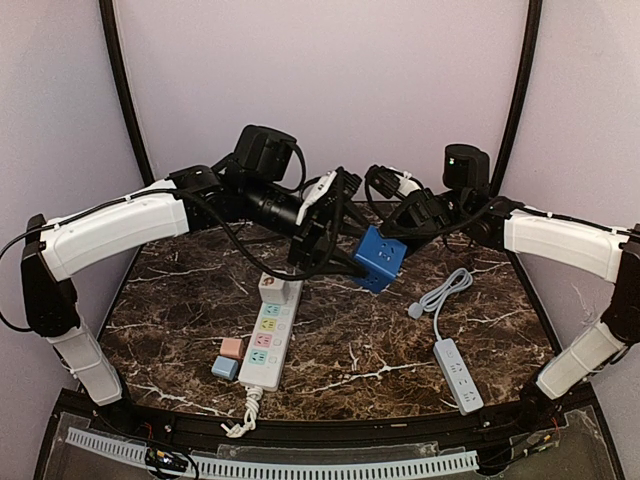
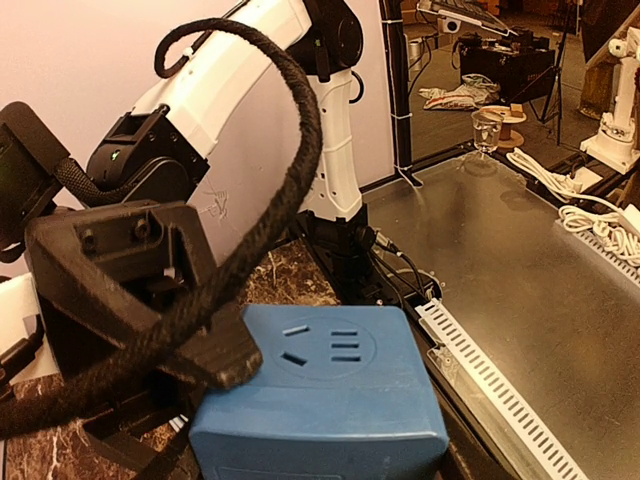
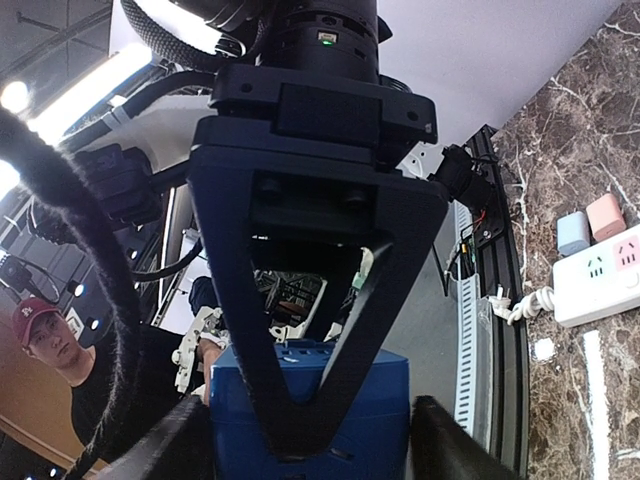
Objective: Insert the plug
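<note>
The plug is a blue cube (image 1: 378,258) with a socket face (image 2: 325,350), held in the air above the marble table between both arms. My right gripper (image 3: 310,440) has one finger on each side of it, and neither of those fingers (image 2: 190,350) lies against the socket face. My left gripper (image 1: 345,262) meets the cube from the left, with one triangular finger (image 3: 310,330) flat on the cube's near face. Its other finger is hidden, and so are the plug's prongs. The white power strip (image 1: 268,330) lies on the table below.
A pink block (image 1: 232,348) and a light blue block (image 1: 225,367) sit left of the white strip. A grey power strip (image 1: 458,375) with its cable and plug (image 1: 415,310) lies at the right. A slotted cable duct (image 1: 300,466) runs along the near edge.
</note>
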You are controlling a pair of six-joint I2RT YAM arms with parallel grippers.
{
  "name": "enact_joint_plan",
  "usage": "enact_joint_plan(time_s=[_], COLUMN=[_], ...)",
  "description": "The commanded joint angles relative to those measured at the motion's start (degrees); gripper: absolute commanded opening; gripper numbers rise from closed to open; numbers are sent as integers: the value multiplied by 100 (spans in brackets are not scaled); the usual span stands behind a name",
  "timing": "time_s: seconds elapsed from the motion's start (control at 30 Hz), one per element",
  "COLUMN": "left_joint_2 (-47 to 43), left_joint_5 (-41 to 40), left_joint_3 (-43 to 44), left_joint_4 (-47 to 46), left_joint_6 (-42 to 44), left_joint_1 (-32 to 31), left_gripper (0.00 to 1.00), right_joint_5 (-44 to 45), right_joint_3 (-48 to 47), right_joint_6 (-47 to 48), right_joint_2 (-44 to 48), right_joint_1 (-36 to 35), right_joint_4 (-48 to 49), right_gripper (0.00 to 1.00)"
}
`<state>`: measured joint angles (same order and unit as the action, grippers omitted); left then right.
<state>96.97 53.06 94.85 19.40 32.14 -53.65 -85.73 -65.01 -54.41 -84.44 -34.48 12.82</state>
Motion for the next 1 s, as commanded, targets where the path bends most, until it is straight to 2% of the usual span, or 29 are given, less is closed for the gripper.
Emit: enact_joint_plan(time_s=[0.0, 0.13, 0.33, 0.4, 0.57, 0.73, 0.83, 0.97], left_joint_2=[-124, -287, -564, -632, -777, -880, -917, -1019], left_joint_5=[18, -84, -385, -471, -833, -1558, -2070, -2584], left_joint_3=[59, -124, -442, -518, -619, -647, -608, -659], left_joint_4=[134, 67, -240, -328, -397, -395, -265, -191], left_joint_6=[-212, -314, -783, -1010, -1700, -2502, -2942, -3515], left_joint_1=[-28, -31, -33, -38, -44, -78, -78, -90], left_gripper=[2, 1, 1, 1, 1, 1, 1, 1], right_joint_5=[-208, 64, 340, 714, 2576, 4693, 5963, 6602], right_joint_3=[-150, -56, 9, -60, -826, -972, -884, -436], right_joint_6=[52, 30, 147, 441, 2156, 2532, 2593, 2343], right_joint_2=[72, 157, 329, 398, 521, 863, 1243, 1877], right_joint_1=[89, 225, 332, 438, 592, 608, 614, 627], right_joint_4=[235, 206, -11, -658, -3169, -4124, -4373, -4286], right_gripper=[78, 98, 99, 99, 99, 99, 99, 99])
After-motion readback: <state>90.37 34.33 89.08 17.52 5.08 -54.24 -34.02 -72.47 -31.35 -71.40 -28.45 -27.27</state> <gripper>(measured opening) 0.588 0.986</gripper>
